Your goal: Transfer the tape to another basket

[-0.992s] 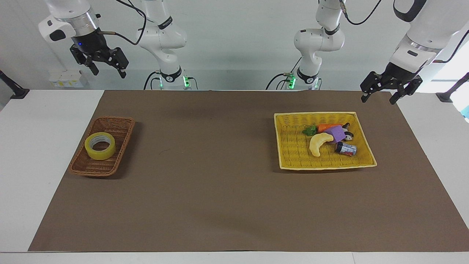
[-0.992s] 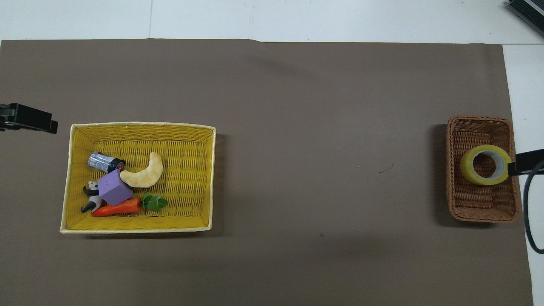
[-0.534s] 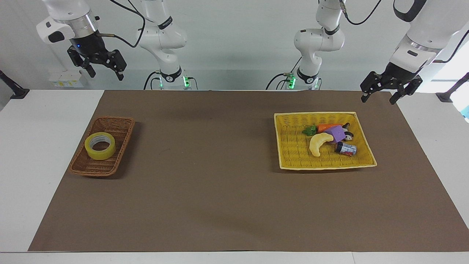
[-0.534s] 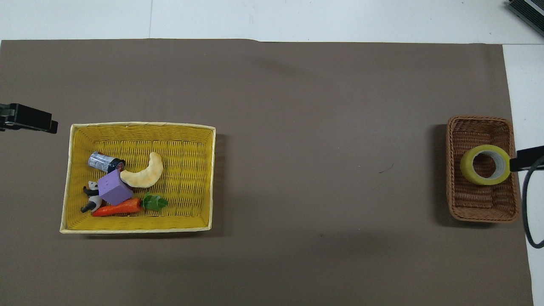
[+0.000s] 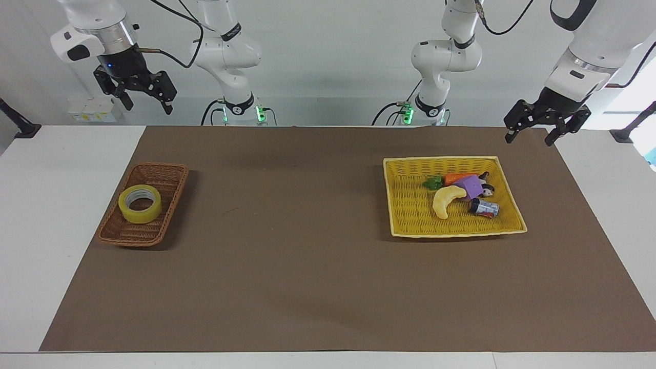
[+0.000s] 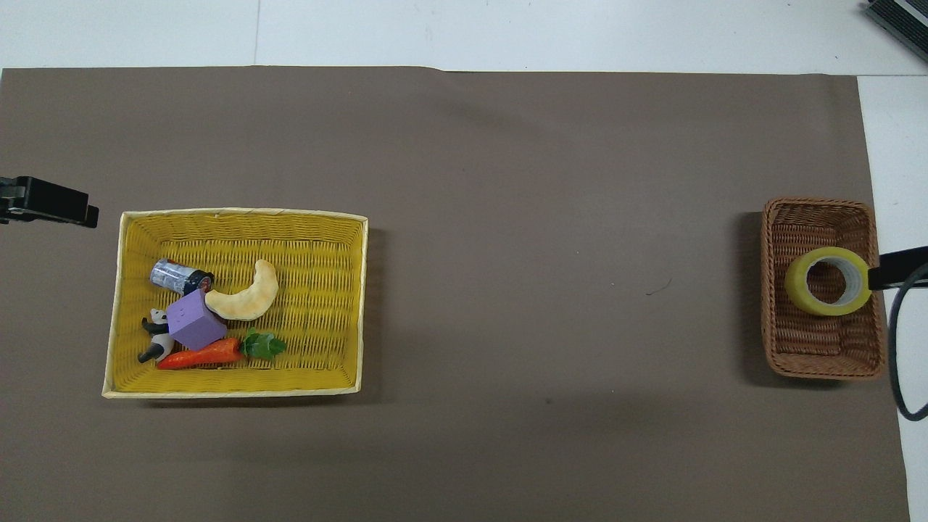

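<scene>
The tape [image 5: 140, 204], a translucent yellow roll with a pale core, lies flat in the narrow brown wicker basket [image 5: 157, 174] at the right arm's end of the table. From overhead the tape [image 6: 828, 280] sits in the middle of that basket [image 6: 819, 348]. My right gripper [image 5: 147, 104] hangs open and empty, high above the table's end, beside the basket. My left gripper [image 5: 529, 138] is also open and empty, up in the air over the mat's corner beside the yellow basket [image 5: 410, 215].
The flat yellow basket [image 6: 319, 362] at the left arm's end holds a banana toy [image 6: 250, 296], a purple block [image 6: 194, 320], a carrot [image 6: 199, 355], a small can [image 6: 177, 276] and a panda figure [image 6: 154, 326]. A brown mat [image 5: 287, 246] covers the table.
The right gripper has shifted slightly toward its end of the table and turned a little. The left arm, the tape and both baskets have not moved.
</scene>
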`<state>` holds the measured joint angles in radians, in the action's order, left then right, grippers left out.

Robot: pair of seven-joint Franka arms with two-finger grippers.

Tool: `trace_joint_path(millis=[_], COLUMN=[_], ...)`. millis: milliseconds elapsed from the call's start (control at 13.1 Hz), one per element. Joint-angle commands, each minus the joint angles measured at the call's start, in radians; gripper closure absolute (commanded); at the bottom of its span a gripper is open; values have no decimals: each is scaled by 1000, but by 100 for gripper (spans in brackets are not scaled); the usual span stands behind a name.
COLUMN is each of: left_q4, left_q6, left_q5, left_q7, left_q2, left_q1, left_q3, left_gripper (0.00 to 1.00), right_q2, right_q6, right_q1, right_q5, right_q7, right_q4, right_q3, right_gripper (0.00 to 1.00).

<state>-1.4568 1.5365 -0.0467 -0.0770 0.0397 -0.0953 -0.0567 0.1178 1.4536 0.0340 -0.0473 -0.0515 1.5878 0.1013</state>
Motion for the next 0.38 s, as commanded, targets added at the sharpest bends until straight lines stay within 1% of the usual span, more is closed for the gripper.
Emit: trace_joint_path(millis=[0, 153, 305], left_q4=[4, 4, 4], left_q6=[-15, -15, -15], left_q5=[21, 21, 21], left_q7=[-15, -14, -14], left_q2=[-4, -4, -4], left_q1=[2, 2, 2], left_q3=[0, 0, 0], left_gripper=[0, 0, 0], right_q2=[16, 19, 17], right_q6=[5, 5, 10], right_q1=[6, 10, 14], right_q5=[-3, -2, -2], right_q7=[28, 33, 77], right_q4=[27, 30, 31], right_q3=[5, 3, 3], right_gripper=[0, 0, 0])
